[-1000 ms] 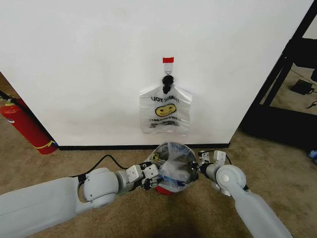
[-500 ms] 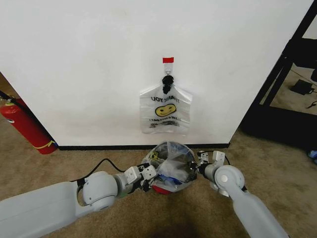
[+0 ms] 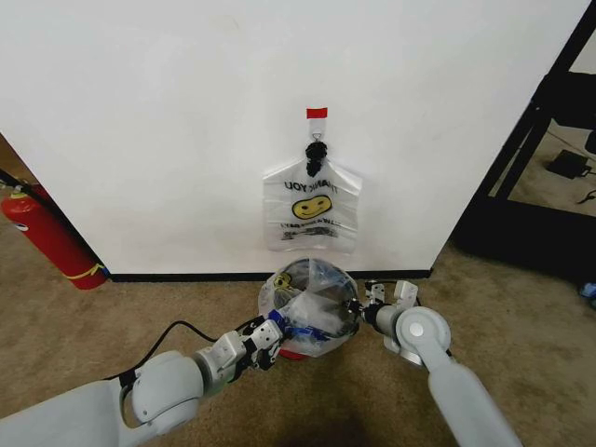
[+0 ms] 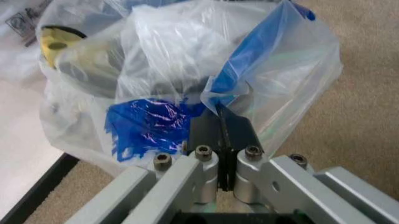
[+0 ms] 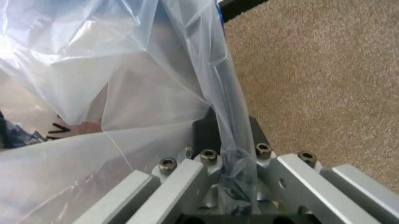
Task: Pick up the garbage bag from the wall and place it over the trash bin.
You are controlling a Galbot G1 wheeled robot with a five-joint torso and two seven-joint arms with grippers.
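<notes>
Left gripper (image 4: 223, 122) clamped tight on a blue-marked fold of the garbage bag (image 4: 187, 65), black fingers (image 4: 240, 133) pressed together with film pinched between them. Seen from the head camera, left gripper (image 3: 267, 335) low over the carpet (image 3: 112, 307), at the bag's left edge, reaching in from the lower left.

Right gripper (image 5: 227, 135) likewise pinched shut on a gathered strip of clear film, plastic bunched through the narrow slot between its fingers (image 5: 206, 133). From the head camera, right gripper (image 3: 363, 312) at the bag's right edge, arm coming up from the lower right.

Between the two, garbage bag (image 3: 307, 303) stretched and billowed over the trash bin (image 3: 294, 353), only a bit of the bin's red base showing beneath the film. Yellow smiley patch (image 4: 56, 39) on the far side of the bag, toward the wall; crumpled blue print nearer the left fingers.

Behind, on the white wall (image 3: 140, 121), a bunch of like bags (image 3: 311, 209) hanging from a hook under a red tab (image 3: 317, 113), gathered by a black tie (image 3: 314, 156). Red fire extinguisher (image 3: 47, 237) leaning at the far left, black shelf frame (image 3: 531, 140) at the right.
</notes>
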